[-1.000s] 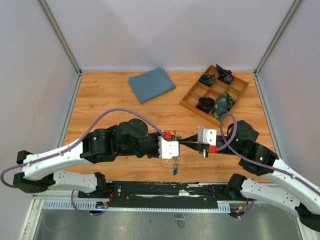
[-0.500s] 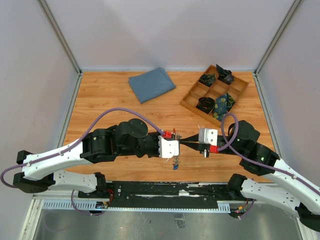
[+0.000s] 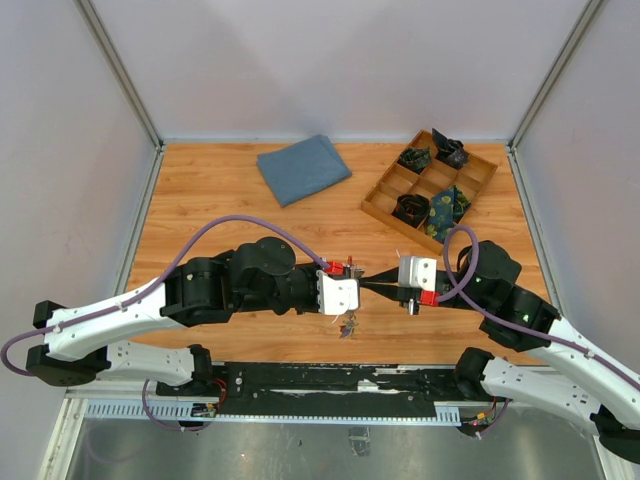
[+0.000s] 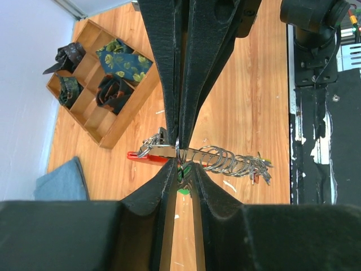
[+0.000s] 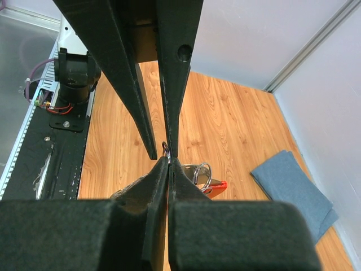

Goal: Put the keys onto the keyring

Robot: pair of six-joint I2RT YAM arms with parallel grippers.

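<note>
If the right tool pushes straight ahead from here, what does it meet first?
The left tool, seemingly tip to tip with the right tool, a small metal ring between them.

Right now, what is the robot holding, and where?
The right gripper pinches a small silver ring by its edge. Whether the left gripper grips the keyring cannot be told.

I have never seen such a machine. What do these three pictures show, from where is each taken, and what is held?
Two robot arms work over a wooden table. One picture looks down from above; the other two come from a camera on each wrist. On the table lie a blue cloth and a wooden tray. The right end effector is shut on a small silver ring bundled with the red keyring and the keys. The left end effector stands slightly open around that spot.
</note>
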